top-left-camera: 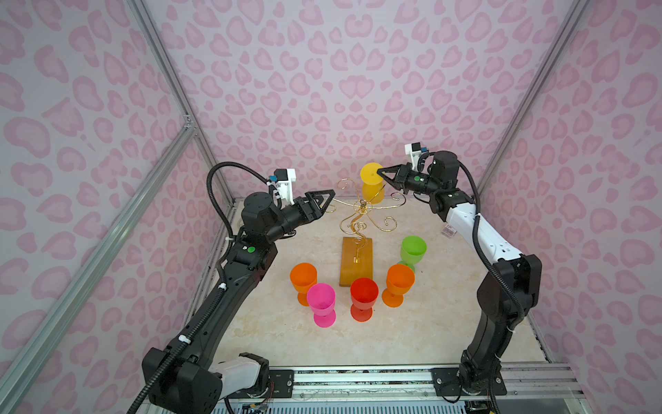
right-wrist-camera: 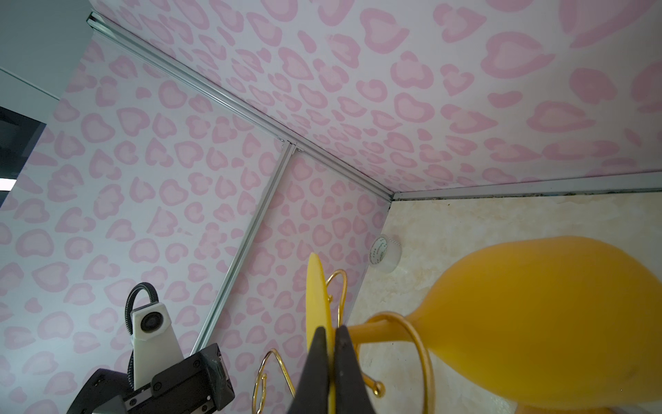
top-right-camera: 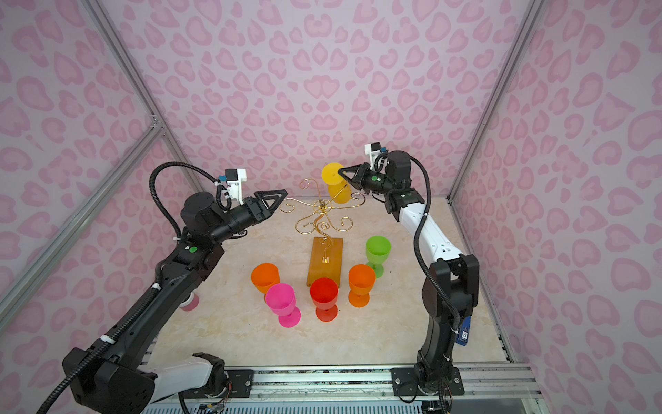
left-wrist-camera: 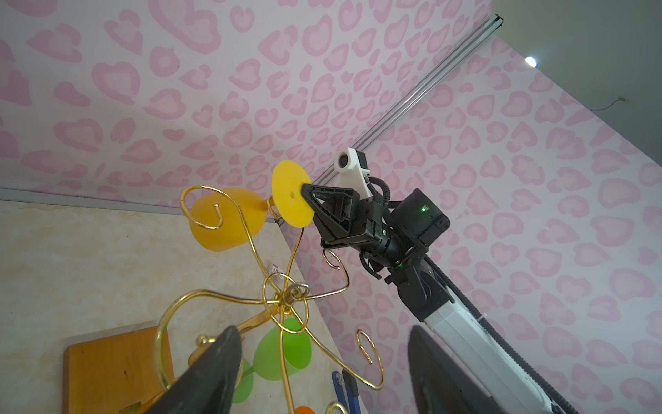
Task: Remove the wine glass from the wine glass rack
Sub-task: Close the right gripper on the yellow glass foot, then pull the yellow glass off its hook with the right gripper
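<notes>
A yellow wine glass [top-left-camera: 372,191] [top-right-camera: 340,193] hangs bowl-down and tilted at the back of the wine glass rack [top-left-camera: 356,261] [top-right-camera: 324,261], a gold wire stand on an amber wooden base. The glass's stem [right-wrist-camera: 372,331] passes through a curled gold arm [right-wrist-camera: 426,358]. My right gripper [top-left-camera: 380,172] [top-right-camera: 340,171] [right-wrist-camera: 331,328] is shut on the rim of the glass's flat round foot [right-wrist-camera: 317,297] [left-wrist-camera: 290,193]. My left gripper [top-left-camera: 331,195] [top-right-camera: 284,193] [left-wrist-camera: 322,329] is open and holds nothing. It hovers at the tip of the rack's left arm, level with the hub [left-wrist-camera: 286,294].
Several coloured glasses stand upright around the base: orange [top-left-camera: 303,277], pink [top-left-camera: 321,299], red [top-left-camera: 364,294], orange [top-left-camera: 400,281] and green [top-left-camera: 413,249]. A tape roll [right-wrist-camera: 383,254] lies in the back corner. Patterned walls close in the table [top-left-camera: 430,340] on three sides.
</notes>
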Motion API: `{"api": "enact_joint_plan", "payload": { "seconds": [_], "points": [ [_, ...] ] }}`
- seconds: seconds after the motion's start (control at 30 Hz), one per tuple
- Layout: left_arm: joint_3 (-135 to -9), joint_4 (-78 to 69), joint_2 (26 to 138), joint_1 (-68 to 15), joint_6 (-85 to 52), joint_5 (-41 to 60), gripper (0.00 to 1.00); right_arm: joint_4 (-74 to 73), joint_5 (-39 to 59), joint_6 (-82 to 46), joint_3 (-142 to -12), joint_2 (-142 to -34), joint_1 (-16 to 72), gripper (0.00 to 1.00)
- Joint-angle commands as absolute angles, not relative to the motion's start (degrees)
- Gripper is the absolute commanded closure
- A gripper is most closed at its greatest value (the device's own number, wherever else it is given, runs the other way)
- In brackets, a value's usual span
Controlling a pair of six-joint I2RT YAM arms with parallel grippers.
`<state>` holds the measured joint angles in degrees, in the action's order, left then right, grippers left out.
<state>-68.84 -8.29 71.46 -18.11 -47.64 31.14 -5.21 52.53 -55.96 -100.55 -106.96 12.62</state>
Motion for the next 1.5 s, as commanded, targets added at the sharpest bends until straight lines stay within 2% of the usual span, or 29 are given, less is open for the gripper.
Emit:
{"api": "enact_joint_plan", "payload": {
  "seconds": [0.0,0.77,1.13,1.47],
  "points": [
    [-68.6,-10.0,71.2,-18.1,-47.5,31.2,0.25,-9.8,53.3,-57.3,-99.4,-106.3,12.2,1.0],
    [-68.5,-10.1,71.4,-18.1,-47.6,31.2,0.25,-11.6,54.7,-57.0,-90.2,-99.0,11.5,1.0],
    [-68.2,-10.2,70.9,-18.1,-47.7,31.1,0.25,-8.8,54.9,-55.4,-91.0,-98.6,14.4,1.0],
    [-67.9,-9.9,70.2,-18.1,-47.4,31.0,0.25,-9.1,54.9,-57.1,-98.2,-103.8,16.2,1.0]
  ]
}}
